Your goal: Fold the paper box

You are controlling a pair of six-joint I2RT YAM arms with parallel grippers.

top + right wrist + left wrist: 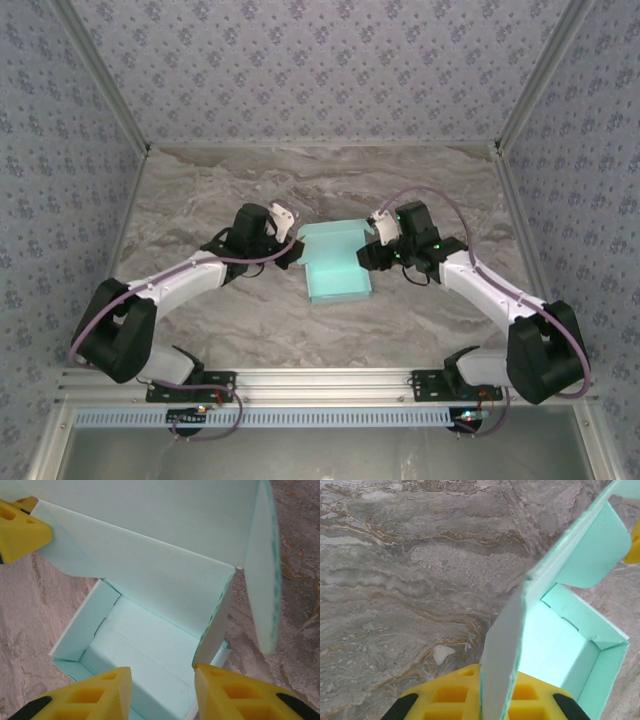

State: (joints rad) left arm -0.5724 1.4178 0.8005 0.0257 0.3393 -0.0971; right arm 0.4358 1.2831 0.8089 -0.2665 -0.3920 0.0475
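The paper box [335, 268] is mint card, partly formed, lying on the marble table between both arms. My left gripper [295, 243] is at its left side and shut on an upright card wall [505, 645], which stands pinched between the yellow fingers [455, 695]. The box's open inside [555, 645] lies to the right of that wall. My right gripper [162, 695] hovers open over the box's inside [145, 645], at the box's right side [372, 243]. Its right finger [235, 695] touches the lower end of a raised side wall [215, 625]. A large flap [150, 570] stands up behind.
Marble tabletop [200, 190] spreads on all sides of the box. Patterned walls [320, 60] close in the back and both sides. A metal rail [320, 385] with the arm bases runs along the near edge.
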